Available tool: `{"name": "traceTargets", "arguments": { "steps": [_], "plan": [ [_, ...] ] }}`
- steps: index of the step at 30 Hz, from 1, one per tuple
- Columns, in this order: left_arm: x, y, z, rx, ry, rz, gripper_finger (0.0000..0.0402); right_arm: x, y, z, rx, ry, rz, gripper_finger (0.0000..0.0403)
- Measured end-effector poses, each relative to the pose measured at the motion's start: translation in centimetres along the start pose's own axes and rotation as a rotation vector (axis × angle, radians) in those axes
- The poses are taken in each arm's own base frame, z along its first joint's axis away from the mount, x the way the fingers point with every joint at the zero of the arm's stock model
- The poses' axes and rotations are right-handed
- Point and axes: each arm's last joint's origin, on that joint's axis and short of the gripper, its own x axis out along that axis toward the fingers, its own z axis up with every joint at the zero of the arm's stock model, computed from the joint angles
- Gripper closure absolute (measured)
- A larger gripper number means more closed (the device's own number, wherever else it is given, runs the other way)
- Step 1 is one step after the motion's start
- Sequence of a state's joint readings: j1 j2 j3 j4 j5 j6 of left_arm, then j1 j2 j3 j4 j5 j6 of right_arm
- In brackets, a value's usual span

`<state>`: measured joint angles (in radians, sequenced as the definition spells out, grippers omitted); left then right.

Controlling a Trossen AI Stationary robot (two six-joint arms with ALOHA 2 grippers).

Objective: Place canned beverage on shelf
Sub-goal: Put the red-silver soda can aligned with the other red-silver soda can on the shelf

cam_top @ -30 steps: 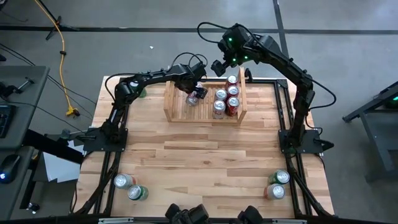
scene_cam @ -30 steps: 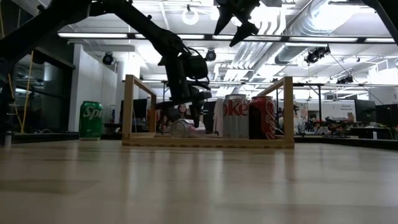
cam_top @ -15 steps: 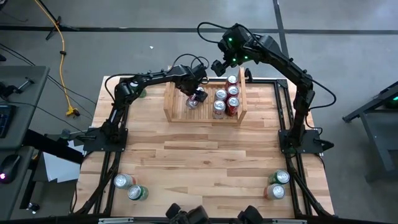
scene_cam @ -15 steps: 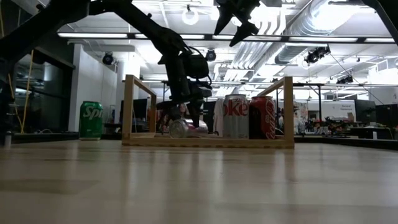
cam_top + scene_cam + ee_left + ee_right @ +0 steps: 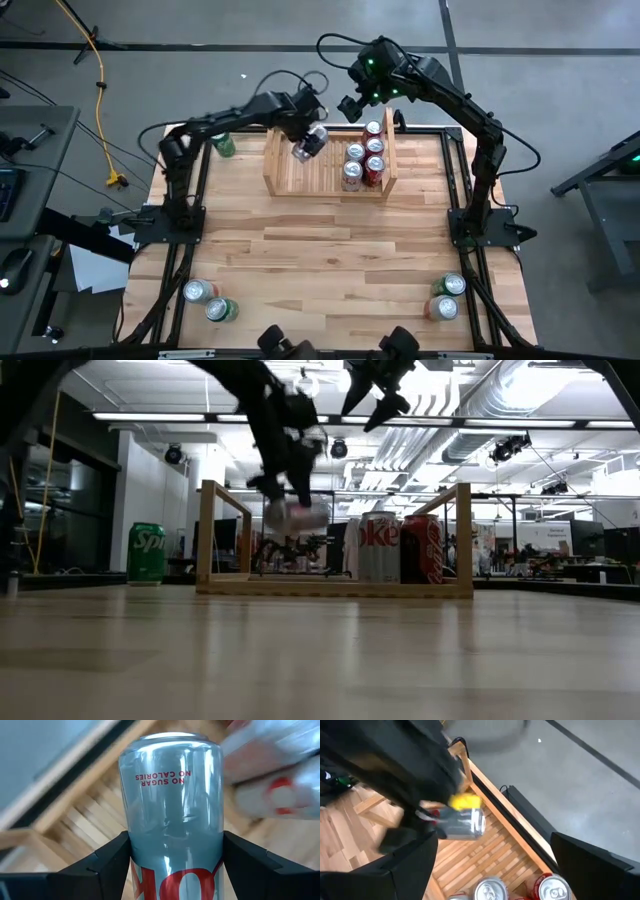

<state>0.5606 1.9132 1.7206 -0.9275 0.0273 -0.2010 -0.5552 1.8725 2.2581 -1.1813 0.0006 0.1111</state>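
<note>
Four spare cans (image 5: 205,299) sit on worktop (image 5: 320,250) near corners. Shelf (image 5: 283,176) stands farther back, five cans (image 5: 362,160) upright at its right end. Left gripper (image 5: 305,143) clamps silver can (image 5: 306,145), held sideways above shelf's slats. Right gripper (image 5: 356,106) hangs wide open, empty, behind shelf. Green can (image 5: 222,146) stands left of shelf.

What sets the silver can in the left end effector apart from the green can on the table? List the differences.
Pose: the silver can hangs on its side in the air; the green can stands upright on the table.
Place: the silver can is above the shelf; the green can stands outside it, past its left board.
Hold: the left end effector grips the silver can; nothing touches the green can.
Shared: both are beverage cans.
</note>
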Motion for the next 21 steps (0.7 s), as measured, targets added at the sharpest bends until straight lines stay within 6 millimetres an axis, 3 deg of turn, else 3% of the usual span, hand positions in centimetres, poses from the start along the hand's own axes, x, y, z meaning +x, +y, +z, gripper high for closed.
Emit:
{"name": "traceTargets", "arguments": {
  "steps": [5, 9, 12, 16, 21],
  "plan": [
    [-6.3, 0.0, -0.3, 0.032, -0.149, -0.013, 0.0144, 0.0, 0.1, 0.2, -0.064, -0.016, 0.025, 0.0029],
    [-11.4, 0.1, -1.2, 0.032, -0.277, -0.03, 0.0144, 0.0, 0.4, 0.1, -0.126, -0.009, 0.15, 0.0029],
    [-14.2, 0.4, -1.9, 0.015, -0.354, -0.038, 0.0144, -0.1, 0.8, -0.3, -0.16, 0.025, 0.249, 0.0029],
    [-16.1, 0.9, -3.4, -0.053, -0.49, -0.099, 0.0144, -0.1, 1.3, -1.0, -0.182, 0.092, 0.251, 0.0029],
    [-15.8, 1.4, -6.5, -0.185, -0.691, -0.252, 0.0144, -0.2, 2.4, -1.2, -0.209, 0.103, 0.258, 0.0029]
  ]
}}
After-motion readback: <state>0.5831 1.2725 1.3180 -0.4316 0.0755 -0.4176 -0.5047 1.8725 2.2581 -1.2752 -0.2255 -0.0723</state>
